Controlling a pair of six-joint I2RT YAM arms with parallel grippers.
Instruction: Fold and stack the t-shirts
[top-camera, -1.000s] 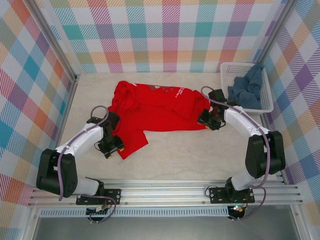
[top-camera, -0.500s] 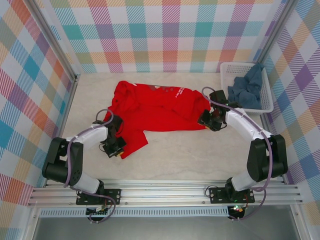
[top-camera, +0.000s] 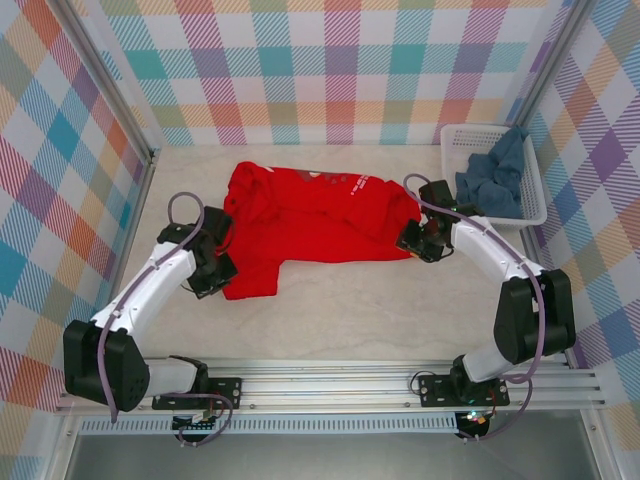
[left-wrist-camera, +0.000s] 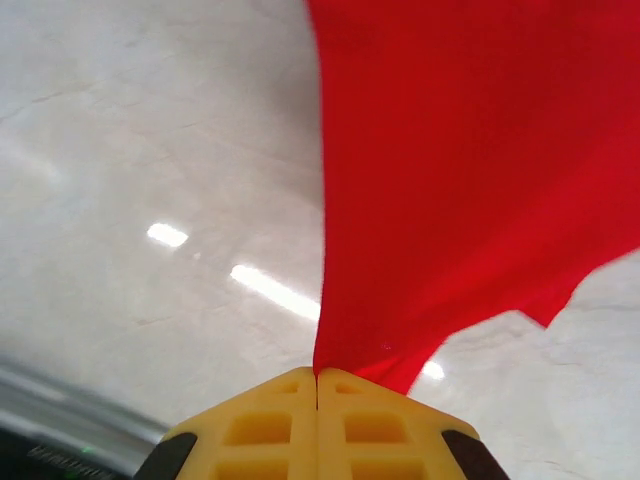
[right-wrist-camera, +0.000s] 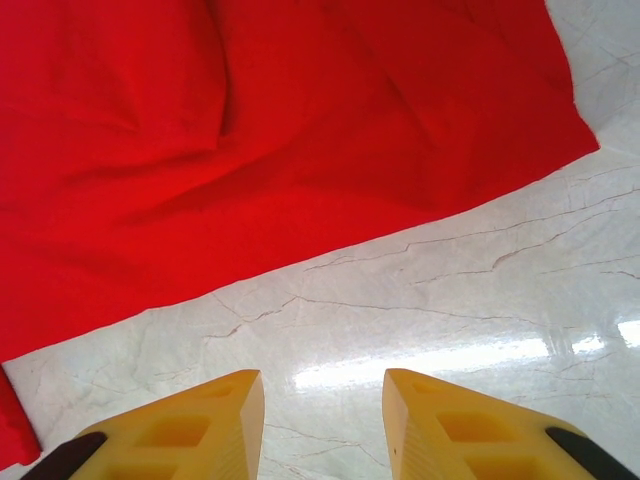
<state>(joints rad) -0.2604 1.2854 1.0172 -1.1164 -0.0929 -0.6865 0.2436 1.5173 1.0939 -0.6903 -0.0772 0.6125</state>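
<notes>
Garment one, red t-shirt (top-camera: 310, 215), lies spread across the middle of the desk (top-camera: 380, 310), nearer its far edge. Blue-grey t-shirt (top-camera: 493, 180) sits heaped in the white basket (top-camera: 455, 135) at the far right corner.

Change noted: left jaws, part open a second ago, are now clamped shut on the red t-shirt's near-left hem, and the trailing flap has drawn in leftward. Right jaws stand narrowly parted over bare desk just off its right hem, holding nothing.

Judgement: folding is barely begun, with one corner secured.

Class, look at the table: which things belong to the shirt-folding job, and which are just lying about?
Belong to the job: red t-shirt, pinched by the left gripper; blue-grey t-shirt.
Just lying about: white lattice basket, holding the blue-grey one.
</notes>
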